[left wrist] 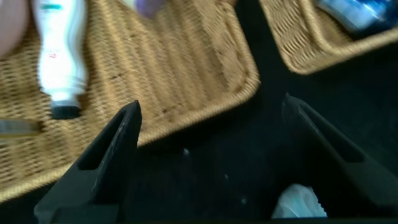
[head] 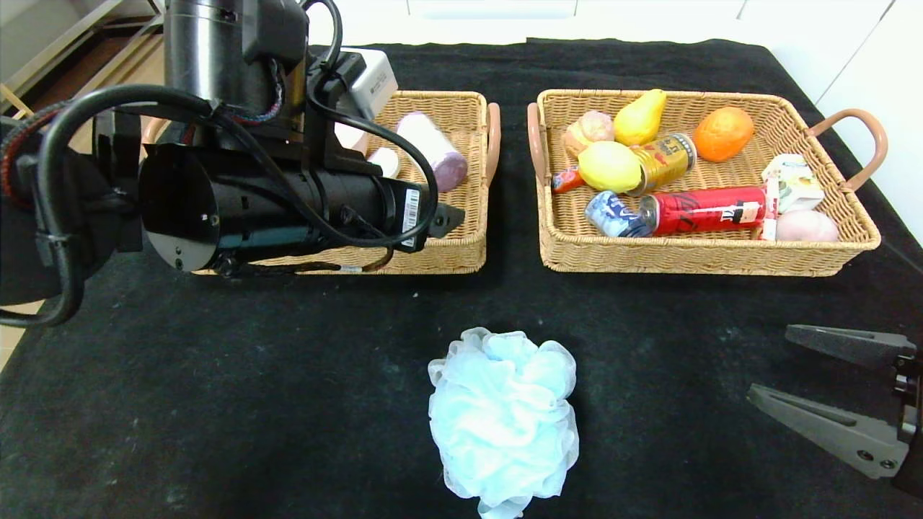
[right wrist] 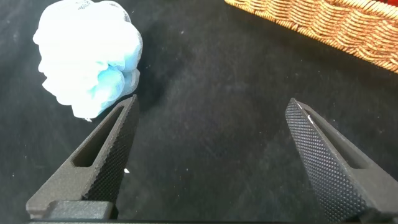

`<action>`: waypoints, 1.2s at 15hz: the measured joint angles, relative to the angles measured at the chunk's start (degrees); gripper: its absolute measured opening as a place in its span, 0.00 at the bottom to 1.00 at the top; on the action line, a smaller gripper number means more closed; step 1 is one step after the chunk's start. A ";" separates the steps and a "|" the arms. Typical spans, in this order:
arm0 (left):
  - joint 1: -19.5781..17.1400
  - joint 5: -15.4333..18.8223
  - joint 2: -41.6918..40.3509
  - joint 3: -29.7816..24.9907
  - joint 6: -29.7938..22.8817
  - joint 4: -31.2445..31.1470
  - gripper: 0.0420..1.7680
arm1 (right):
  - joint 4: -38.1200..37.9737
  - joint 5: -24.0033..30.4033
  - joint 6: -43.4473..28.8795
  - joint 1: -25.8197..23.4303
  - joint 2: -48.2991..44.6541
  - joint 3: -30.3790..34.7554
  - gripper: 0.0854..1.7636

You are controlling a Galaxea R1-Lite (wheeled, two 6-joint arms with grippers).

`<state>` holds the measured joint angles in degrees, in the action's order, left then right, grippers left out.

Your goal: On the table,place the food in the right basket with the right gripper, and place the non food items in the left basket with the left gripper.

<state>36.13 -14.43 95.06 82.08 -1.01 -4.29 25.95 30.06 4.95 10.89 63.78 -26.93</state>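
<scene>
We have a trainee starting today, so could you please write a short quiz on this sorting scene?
1. True or false: the blue bath pouf lies inside a basket.
2. Which basket holds the red can: A) left basket, B) right basket?
3. Fill in: the left gripper hangs over the near edge of the ____ basket, its jaws open.

Key:
1. False; it lies on the black table, in front of both baskets.
2. B.
3. Left. The right gripper waits open, low at the table's right.

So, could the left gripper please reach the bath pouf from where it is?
Probably yes: the left gripper hangs open over the left basket's front edge, and only bare cloth lies between it and the pouf.
</scene>
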 joint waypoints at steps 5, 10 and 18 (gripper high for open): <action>5.60 3.17 -2.56 -3.45 0.35 -5.24 0.94 | -0.02 0.00 0.00 0.00 0.20 -0.02 0.97; 10.93 4.73 -4.49 -6.47 0.71 -9.31 0.96 | 0.04 -0.02 0.26 -0.02 0.96 0.06 0.97; 15.32 4.74 -6.25 -12.68 4.21 -9.44 0.96 | 0.30 0.00 0.28 0.00 1.34 0.28 0.97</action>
<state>51.46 -9.69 88.81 69.40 3.19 -13.73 26.26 30.06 5.23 10.89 65.12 -26.65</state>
